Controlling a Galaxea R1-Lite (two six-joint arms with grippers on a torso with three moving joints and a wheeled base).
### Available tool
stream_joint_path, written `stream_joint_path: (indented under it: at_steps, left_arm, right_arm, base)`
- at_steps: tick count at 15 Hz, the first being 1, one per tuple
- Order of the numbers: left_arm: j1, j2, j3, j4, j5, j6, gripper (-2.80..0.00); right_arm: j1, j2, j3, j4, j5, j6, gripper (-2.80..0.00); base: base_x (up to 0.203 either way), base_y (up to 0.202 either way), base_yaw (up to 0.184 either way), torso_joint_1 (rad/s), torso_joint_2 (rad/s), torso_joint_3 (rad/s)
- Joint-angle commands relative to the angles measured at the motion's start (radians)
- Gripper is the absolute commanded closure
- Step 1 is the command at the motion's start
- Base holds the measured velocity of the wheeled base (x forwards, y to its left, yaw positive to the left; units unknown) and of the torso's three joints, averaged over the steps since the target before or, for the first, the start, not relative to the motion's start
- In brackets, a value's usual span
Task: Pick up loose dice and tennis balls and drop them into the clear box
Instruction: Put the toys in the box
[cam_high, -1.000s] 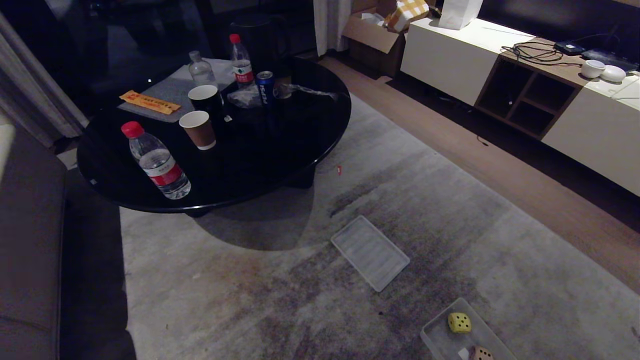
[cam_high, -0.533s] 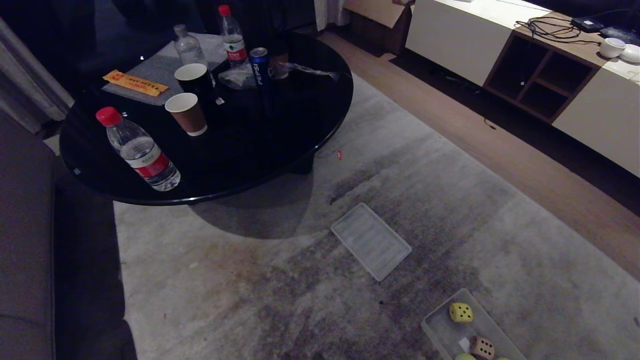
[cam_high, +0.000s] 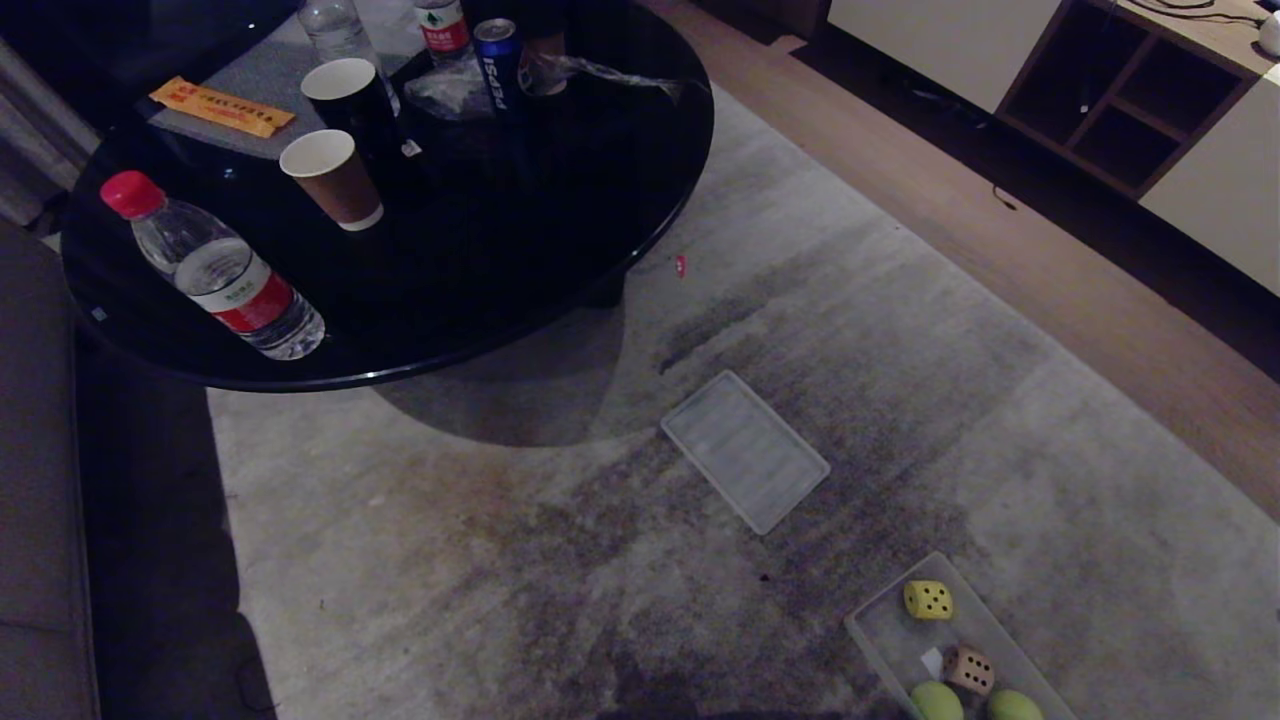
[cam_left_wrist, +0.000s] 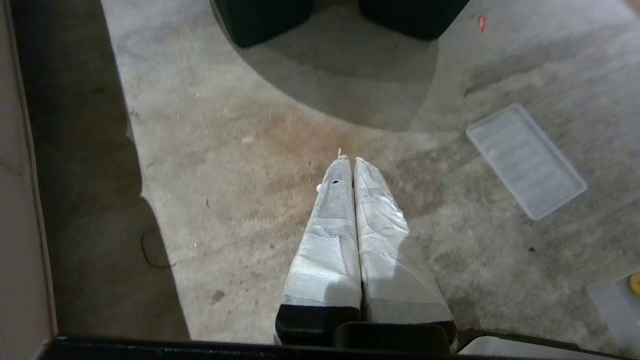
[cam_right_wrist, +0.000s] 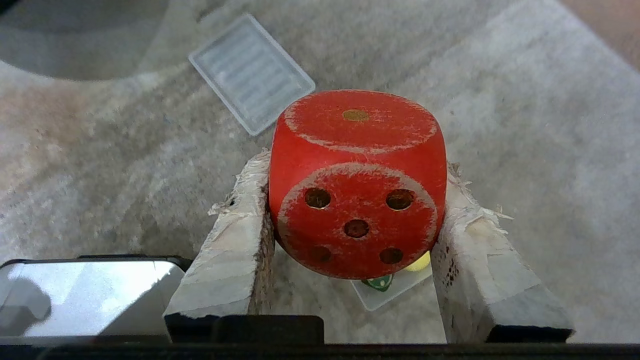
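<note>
Head view shows the clear box (cam_high: 880, 640) on the carpet (cam_high: 500, 520) at the lower right, partly cut by the frame edge. Inside it lie five things: one yellow die (cam_high: 928, 599) toward the far end, one brown die (cam_high: 969, 669) nearer the middle, one green die, and two tennis balls (cam_high: 937, 701) side by side at the near end (the second ball sits just to the right of the first). A fourth die, the red die (cam_right_wrist: 357, 182), is not in the box: the right gripper (cam_right_wrist: 350, 200) has its jaws clenched on it from both sides, held above the carpet, five dots facing the wrist camera and one dot on top. The left gripper (cam_left_wrist: 352, 162) hangs over bare carpet with its jaws pressed together, grasping nothing.

A flat ribbed clear lid (cam_high: 745, 450) lies alone on the carpet, well apart from the box, between it and the round black desk (cam_high: 560, 250). On the desk stand two paper cups (cam_high: 333, 178), three water bottles (cam_high: 215, 270) (two of them cut off at the far edge), one blue can (cam_high: 497, 62), an orange packet (cam_high: 220, 106) on a grey mat, and some crumpled clear plastic. One small red scrap (cam_high: 680, 265) lies on the carpet beside the desk.

The carpet is pale grey with dark stains; beyond it runs a wooden floor (cam_high: 1050, 280) and a white cabinet (cam_high: 1120, 130) with open brown shelves. A dark sofa (cam_high: 40, 500) fills the left edge.
</note>
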Motion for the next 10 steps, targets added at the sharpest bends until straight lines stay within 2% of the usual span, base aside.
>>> stream_joint_path:
  at_steps: [1,10]
  left_arm:
    - [0.000,0.000,0.000,0.000,0.000,-0.001,0.00]
    - [0.000,0.001,0.000,0.000,0.000,-0.002,0.00]
  right_arm:
    - [0.000,0.002,0.000,0.001,0.000,0.000,0.00]
    - [0.000,0.002,0.000,0.001,0.000,0.000,0.00]
  base:
    - [0.000,0.000,0.000,0.004,0.00,-0.203]
    - [0.000,0.000,0.000,0.002,0.00,-0.200]
